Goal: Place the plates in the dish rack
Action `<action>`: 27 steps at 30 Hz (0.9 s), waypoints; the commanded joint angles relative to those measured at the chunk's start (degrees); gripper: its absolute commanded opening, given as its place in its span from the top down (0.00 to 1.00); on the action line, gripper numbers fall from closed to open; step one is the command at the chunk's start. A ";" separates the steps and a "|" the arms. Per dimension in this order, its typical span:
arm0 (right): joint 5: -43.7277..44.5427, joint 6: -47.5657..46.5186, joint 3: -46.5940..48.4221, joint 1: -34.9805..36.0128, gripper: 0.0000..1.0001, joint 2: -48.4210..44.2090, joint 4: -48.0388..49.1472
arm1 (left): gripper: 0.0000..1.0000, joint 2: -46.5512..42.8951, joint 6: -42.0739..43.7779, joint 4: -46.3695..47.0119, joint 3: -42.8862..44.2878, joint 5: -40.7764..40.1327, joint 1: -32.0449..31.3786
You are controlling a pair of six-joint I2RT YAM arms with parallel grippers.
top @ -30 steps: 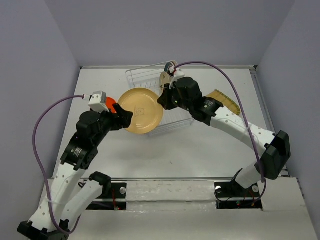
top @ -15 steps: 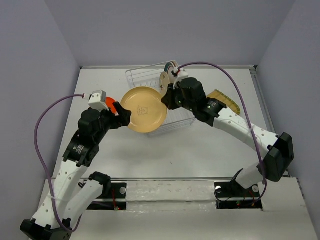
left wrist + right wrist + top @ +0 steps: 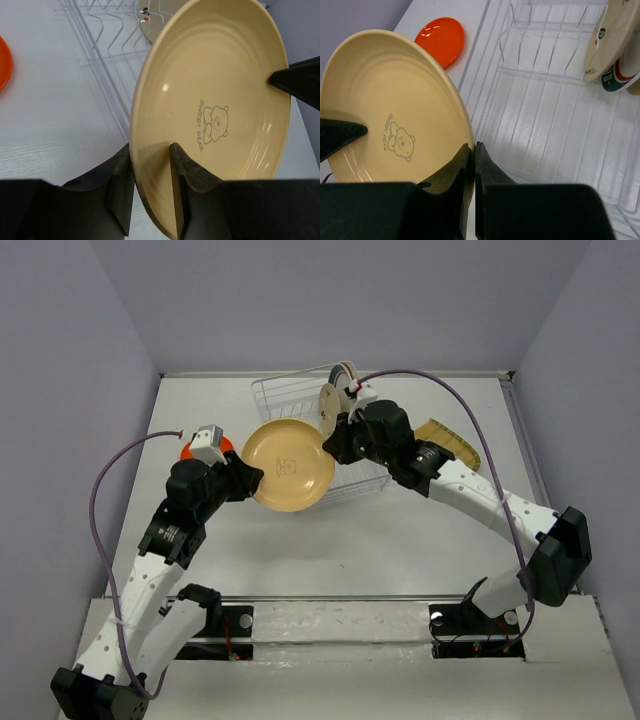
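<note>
My left jaws, wide open a second ago, have now closed in on the near rim of the tan plate [image 3: 215,75]. One finger [image 3: 181,185] lies on its bear-printed face and the other sits behind it. The rim is between them, though not pinched yet. My right jaws stay fully pinched on the opposite rim, and they alone hold the plate for now, printed face up just off the near left corner of the dish rack [image 3: 540,71]. I judge this a handover, or a shared steadying before slotting. The plate is in no slot yet, and one pair of jaws likely has to let go before it can drop between the prongs. At the far side of the rack a cream plate [image 3: 607,40] and a teal-rimmed one [image 3: 620,75] already stand upright. The orange plate [image 3: 441,40] lies on the tabletop [image 3: 400,540] left of the rack, and from above it is half hidden behind my left wrist. The yellow-green striped plate [image 3: 452,443], right of the rack, is partly covered by my right arm. The tan plate itself hides the rack's near left prongs.
</note>
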 commanded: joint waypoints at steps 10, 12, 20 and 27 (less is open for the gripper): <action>-27.17 -3.98 -5.67 -7.32 0.38 -5.74 6.70 | 0.95 -3.37 2.04 10.51 -2.62 19.27 3.87; -33.31 -6.35 -6.72 -9.61 0.26 -5.83 6.26 | 0.95 -3.64 2.13 11.48 -3.06 22.43 4.39; -47.58 -8.30 -7.52 -9.62 0.42 -3.89 7.21 | 0.95 -3.55 1.60 14.73 -4.12 27.28 4.57; -52.25 -2.06 -4.97 -9.62 0.93 -0.73 10.74 | 0.61 -2.23 2.39 14.39 -3.60 22.20 4.66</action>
